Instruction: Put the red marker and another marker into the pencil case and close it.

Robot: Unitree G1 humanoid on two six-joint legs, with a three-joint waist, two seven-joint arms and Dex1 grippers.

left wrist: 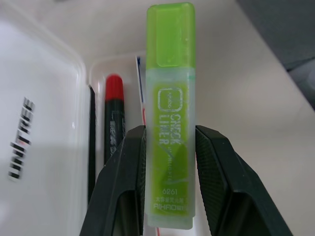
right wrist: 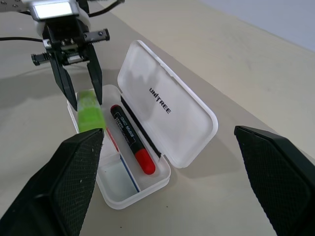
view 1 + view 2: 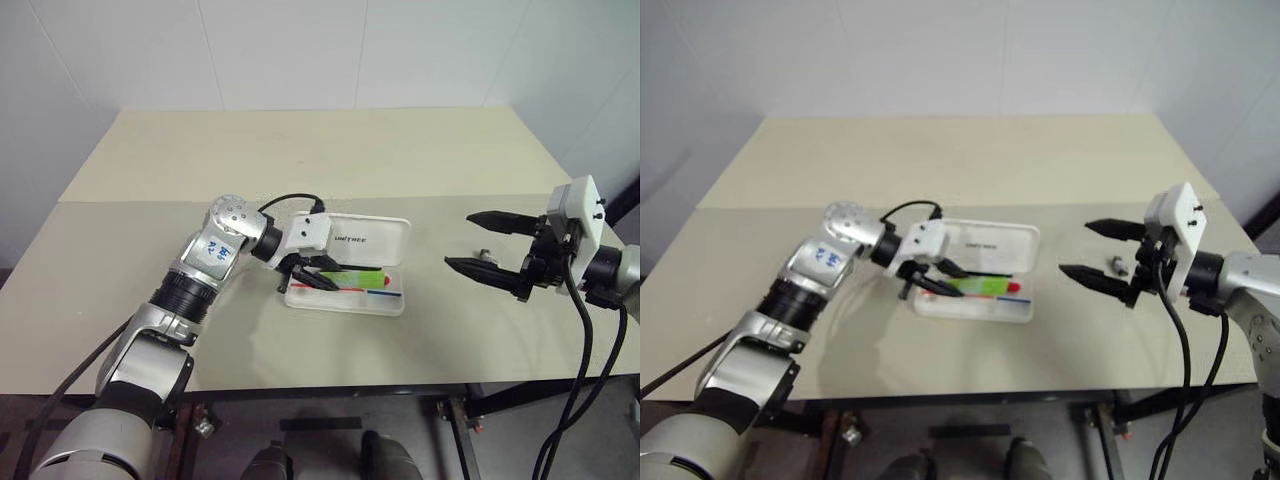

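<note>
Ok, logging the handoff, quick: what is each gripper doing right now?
Left gripper: shut on the light-green marker, over the open pencil case.
Right gripper: open, holding nothing.

Glossy white plastic pencil case [image 2: 162,105] (matt table [image 3: 300,150]).

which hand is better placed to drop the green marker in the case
Left: the left hand already grips the green marker over the open case, beside the red marker. The right hand is open, off to the side.
</note>
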